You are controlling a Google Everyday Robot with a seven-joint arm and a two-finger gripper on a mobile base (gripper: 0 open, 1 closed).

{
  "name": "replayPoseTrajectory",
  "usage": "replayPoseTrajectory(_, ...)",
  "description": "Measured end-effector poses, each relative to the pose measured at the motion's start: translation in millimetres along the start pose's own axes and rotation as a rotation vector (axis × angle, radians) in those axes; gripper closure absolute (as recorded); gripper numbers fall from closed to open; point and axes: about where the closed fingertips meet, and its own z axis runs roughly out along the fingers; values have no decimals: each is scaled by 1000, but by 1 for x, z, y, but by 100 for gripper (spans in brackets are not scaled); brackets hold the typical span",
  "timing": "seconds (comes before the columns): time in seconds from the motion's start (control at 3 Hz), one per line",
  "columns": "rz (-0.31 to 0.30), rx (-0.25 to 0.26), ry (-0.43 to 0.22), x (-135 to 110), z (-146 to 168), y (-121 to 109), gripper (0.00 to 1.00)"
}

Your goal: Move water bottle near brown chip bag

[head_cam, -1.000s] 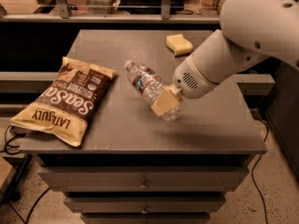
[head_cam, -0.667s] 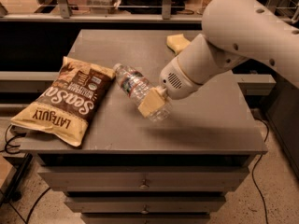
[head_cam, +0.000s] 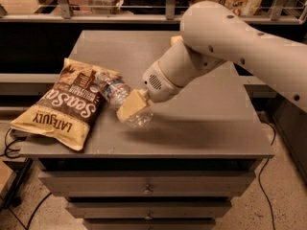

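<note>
On the grey table, the large flat brown-and-tan chip bag is lying just beside your small clear crinkled plastic water bottle. The bottle's neck is pointing at the bag's edge. Your claw is releasing the bottle's lower body.

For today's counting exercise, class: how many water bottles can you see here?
1. The water bottle is tilted in the opening gripper at the table's left-middle, its cap end by the brown chip bag. The arm could hide others.
</note>
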Motion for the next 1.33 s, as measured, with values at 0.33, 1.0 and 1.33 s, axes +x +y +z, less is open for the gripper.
replayPoseTrajectory(0.33, -1, -21, -10, -10, 6, 11, 7)
replayPoseTrajectory(1.0, 9, -31, -22, -14, 10, 17, 0)
replayPoseTrajectory(1.33, 10, -52, -29, -14, 9, 20, 0)
